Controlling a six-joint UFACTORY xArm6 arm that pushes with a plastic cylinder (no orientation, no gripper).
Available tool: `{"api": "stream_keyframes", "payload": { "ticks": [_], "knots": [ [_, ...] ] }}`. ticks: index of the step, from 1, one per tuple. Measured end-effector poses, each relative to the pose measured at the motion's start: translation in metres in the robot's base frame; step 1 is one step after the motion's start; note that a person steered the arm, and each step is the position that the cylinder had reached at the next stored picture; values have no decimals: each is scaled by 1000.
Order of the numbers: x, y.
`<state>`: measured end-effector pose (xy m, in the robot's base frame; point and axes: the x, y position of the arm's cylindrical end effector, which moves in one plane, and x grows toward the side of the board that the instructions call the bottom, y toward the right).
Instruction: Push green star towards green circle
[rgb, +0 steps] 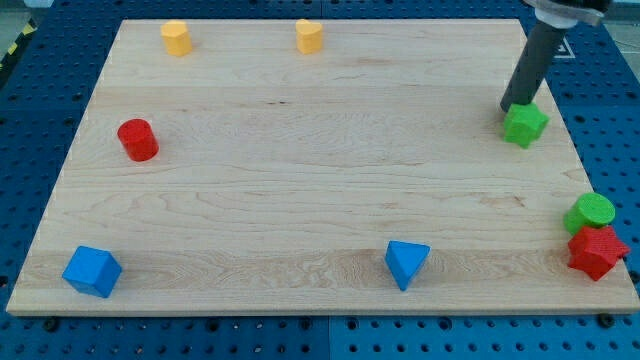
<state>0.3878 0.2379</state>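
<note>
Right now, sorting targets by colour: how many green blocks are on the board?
2. The green star at the view's right, touching my tip; the green circle lower right, beside the red star.

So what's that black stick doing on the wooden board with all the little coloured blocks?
It is a robot arm's rod. My tip sits against the upper-left edge of the green star block, near the wooden board's right side. The green circle block lies lower down by the right edge, beside a red star block. The star still has some way to go.
</note>
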Motion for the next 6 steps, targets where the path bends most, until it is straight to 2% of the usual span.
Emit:
{"api": "stream_keyframes", "payload": {
  "ticks": [4,6],
  "knots": [
    [49,37],
    [27,-26]
  ]
}}
